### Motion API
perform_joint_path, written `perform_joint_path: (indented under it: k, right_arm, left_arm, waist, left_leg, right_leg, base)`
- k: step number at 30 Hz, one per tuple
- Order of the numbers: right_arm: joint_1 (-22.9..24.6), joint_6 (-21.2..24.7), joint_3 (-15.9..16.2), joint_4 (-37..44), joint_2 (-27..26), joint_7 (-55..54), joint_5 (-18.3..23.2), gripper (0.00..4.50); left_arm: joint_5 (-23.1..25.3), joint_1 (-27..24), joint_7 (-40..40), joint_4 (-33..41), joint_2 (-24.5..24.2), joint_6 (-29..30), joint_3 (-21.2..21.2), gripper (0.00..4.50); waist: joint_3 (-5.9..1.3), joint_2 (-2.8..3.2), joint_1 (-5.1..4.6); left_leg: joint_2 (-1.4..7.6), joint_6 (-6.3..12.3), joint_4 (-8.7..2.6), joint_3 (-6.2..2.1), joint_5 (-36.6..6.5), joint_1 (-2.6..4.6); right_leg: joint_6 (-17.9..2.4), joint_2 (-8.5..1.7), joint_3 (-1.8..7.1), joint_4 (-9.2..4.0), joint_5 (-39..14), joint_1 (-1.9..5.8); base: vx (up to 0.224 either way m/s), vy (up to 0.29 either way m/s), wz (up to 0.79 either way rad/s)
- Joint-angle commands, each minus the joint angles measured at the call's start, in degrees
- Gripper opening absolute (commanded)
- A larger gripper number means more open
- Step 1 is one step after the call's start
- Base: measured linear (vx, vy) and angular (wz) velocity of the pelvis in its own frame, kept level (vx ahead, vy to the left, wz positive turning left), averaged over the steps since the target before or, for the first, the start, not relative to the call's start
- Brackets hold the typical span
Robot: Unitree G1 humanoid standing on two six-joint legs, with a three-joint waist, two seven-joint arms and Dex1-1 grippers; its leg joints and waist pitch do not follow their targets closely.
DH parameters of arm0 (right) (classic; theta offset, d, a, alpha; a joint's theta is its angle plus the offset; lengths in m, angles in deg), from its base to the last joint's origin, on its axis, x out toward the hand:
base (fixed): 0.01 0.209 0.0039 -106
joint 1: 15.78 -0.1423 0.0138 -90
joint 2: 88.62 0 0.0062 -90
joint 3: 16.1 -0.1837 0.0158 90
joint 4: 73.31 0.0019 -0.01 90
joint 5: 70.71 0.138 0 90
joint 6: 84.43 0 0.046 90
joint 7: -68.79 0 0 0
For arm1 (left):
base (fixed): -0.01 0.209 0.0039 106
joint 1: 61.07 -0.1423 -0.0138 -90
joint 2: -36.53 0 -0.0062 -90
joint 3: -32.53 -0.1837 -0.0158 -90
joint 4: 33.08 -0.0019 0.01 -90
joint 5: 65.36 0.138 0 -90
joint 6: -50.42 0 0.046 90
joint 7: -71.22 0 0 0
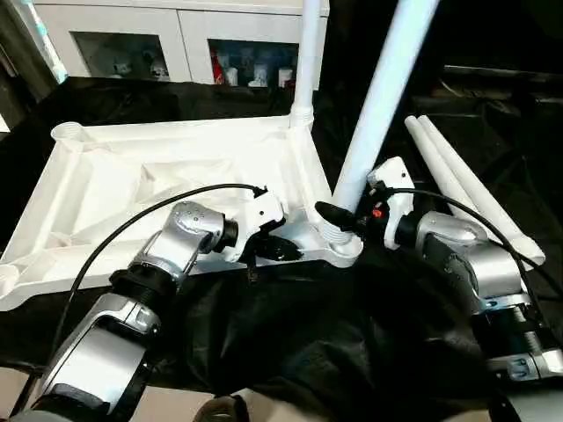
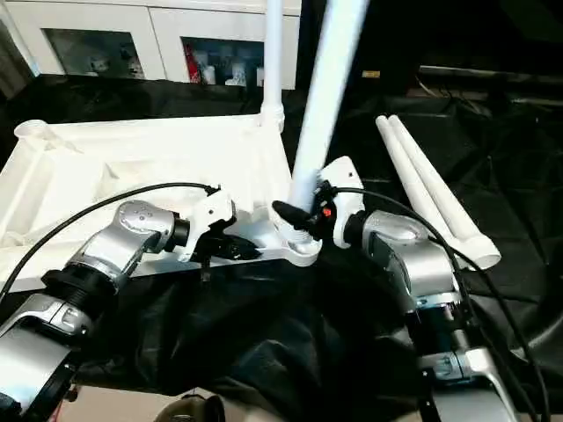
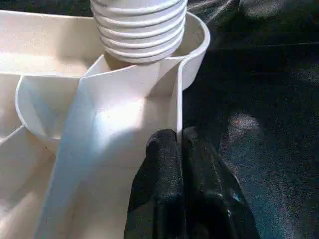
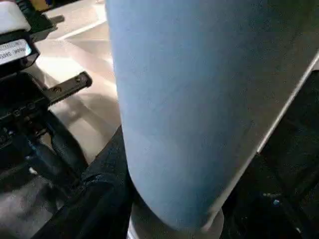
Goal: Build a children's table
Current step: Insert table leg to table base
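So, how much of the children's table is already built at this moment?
Done: one long white tube leg stands in the far corner socket of the upturned white plastic tabletop. In hand: the right gripper holds a second leg, tilted, at the near corner socket, while the left gripper pinches the tabletop's rim. Left: two legs lying on the black cloth.

Upright leg point(image 1: 380, 97) at the near right corner socket point(image 1: 341, 246): top cut off by the picture's upper edge, threaded foot partly hidden behind the right gripper point(image 1: 339, 218). Far leg point(image 1: 308, 53): top likewise cut off. Table top point(image 1: 132, 189): near rim partly covered by the left gripper point(image 1: 280, 249) and forearm; items behind the cabinet point(image 1: 185, 35) glass too small to tell.
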Motion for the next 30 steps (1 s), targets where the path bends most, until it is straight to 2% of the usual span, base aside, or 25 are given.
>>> perform_joint_path:
  k: [1, 10, 16, 24, 30]
  right_arm:
    - [1.00, 3.18, 1.60, -2.40, 1.17, 0.97, -1.30, 1.90]
    - [2.83, 7.55, 1.06, 1.60, 3.49, 3.45, 1.01, 1.90]
    - [3.14, 8.69, 1.03, 2.13, 3.48, 3.65, 1.44, 1.90]
    - [2.34, 7.02, 0.76, -0.68, 2.16, 2.60, 0.47, 1.90]
    - [0.04, 5.55, 1.61, -4.88, 0.26, 2.08, -0.48, 1.90]
  left_arm:
    - [0.48, 0.16, 0.02, -0.45, -0.30, 0.39, 0.58, 0.00]
    - [0.59, -0.22, -0.11, -0.01, -0.24, 0.62, 0.66, 0.00]
    - [0.68, -0.18, -0.31, 0.25, -0.32, 0.68, 0.53, 0.00]
    - [0.84, -0.28, -0.97, 1.03, -0.52, 0.76, 0.30, 0.00]
    - [1.01, -0.23, -1.93, 1.73, -0.77, 1.26, 0.00, 0.00]
  waist:
    - [-5.42, -0.27, 0.07]
    - [-5.62, -0.33, 0.39]
    - [-5.58, -0.23, 0.33]
    - [-5.55, -0.22, 0.32]
    - [-5.35, -0.30, -0.30]
  left_leg:
    - [3.84, 1.68, -3.71, -1.97, -8.91, 2.68]
    - [3.78, 2.69, -3.48, -1.97, -7.75, 2.49]
    - [3.92, 1.18, -3.70, -2.04, -9.91, 2.74]
    - [3.87, 0.89, -3.73, -2.06, -10.17, 2.72]
    - [3.76, 0.23, -4.00, -2.20, -11.33, 2.49]
  right_leg:
    - [-16.02, -3.87, 2.03, -3.57, -0.25, 2.13]
    - [-16.12, -3.90, 2.02, -3.41, 1.73, 2.33]
    - [-16.04, -3.87, 1.99, -3.66, -0.70, 2.10]
    - [-16.08, -3.93, 2.00, -3.67, -0.25, 2.10]
    - [-16.09, -3.87, 1.89, -3.69, -1.56, 2.19]
  base:
    - [0.000, 0.000, 0.00]
    - [0.000, 0.000, 0.00]
    - [0.000, 0.000, 0.00]
    - [0.000, 0.000, 0.00]
    - [0.000, 0.000, 0.00]
